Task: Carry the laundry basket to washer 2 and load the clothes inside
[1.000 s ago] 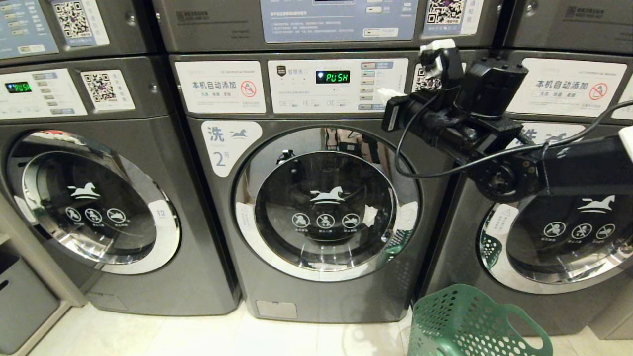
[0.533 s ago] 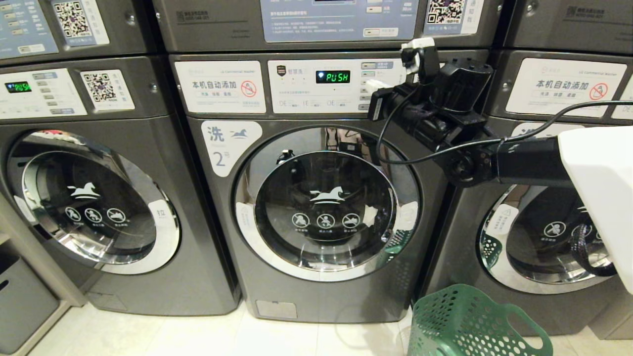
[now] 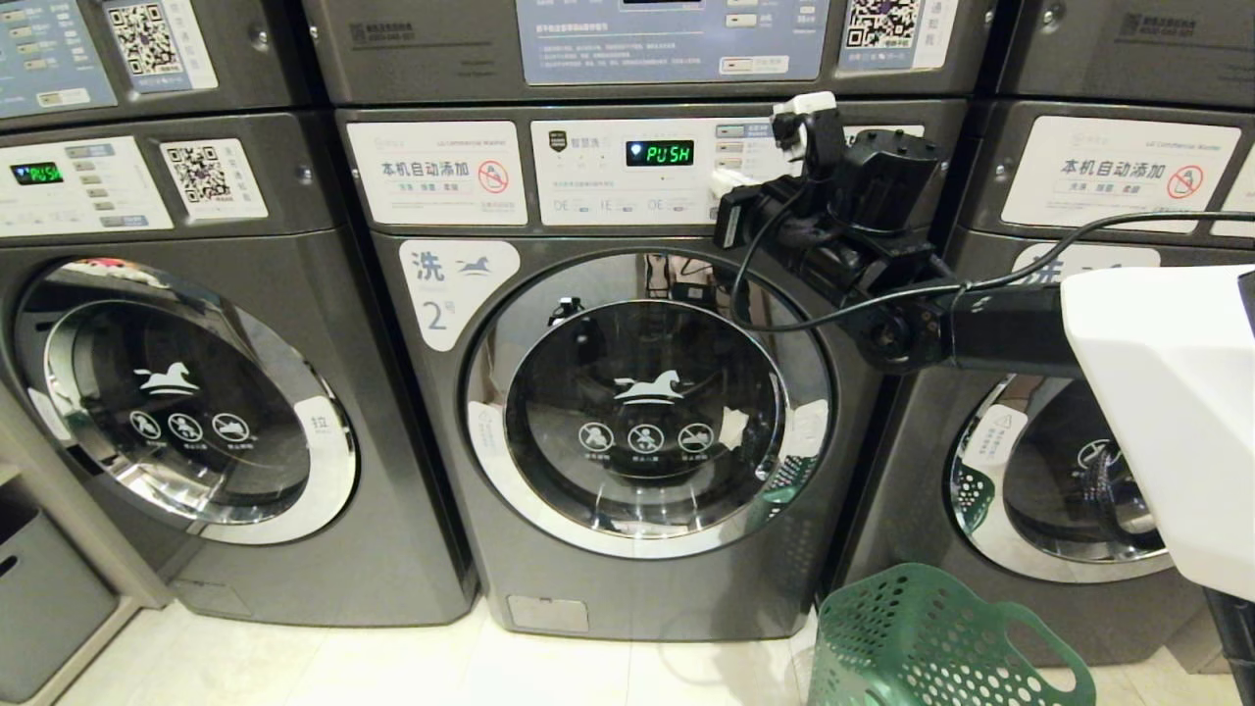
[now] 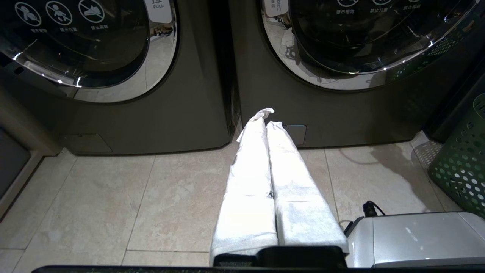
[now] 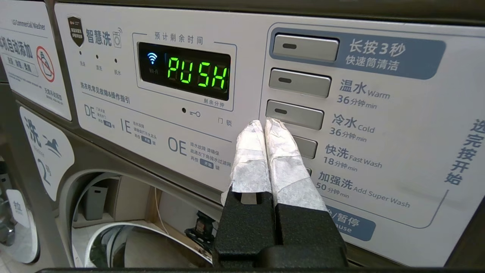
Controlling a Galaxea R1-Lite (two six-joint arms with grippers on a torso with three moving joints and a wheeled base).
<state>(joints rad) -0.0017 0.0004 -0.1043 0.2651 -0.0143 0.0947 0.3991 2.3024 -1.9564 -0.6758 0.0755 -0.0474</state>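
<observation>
Green perforated laundry basket (handle cut-out) beside dark-grey washer 2

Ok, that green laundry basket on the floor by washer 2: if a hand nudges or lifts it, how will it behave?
The green laundry basket looks like thin perforated plastic, so probably light and a bit flexible at the rim. On the smooth tiled floor it would likely slide rather than tip when pushed. Its looped handle should give a firm grip, though its contents are out of sight, so weight is uncertain.

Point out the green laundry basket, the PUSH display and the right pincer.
green laundry basket [image 3: 912, 637], head view, perforated side wall.
PUSH display [image 5: 184, 70], right wrist view, lit green letters.
right pincer [image 5: 264, 125], right wrist view, between the shut taped tips.
</observation>
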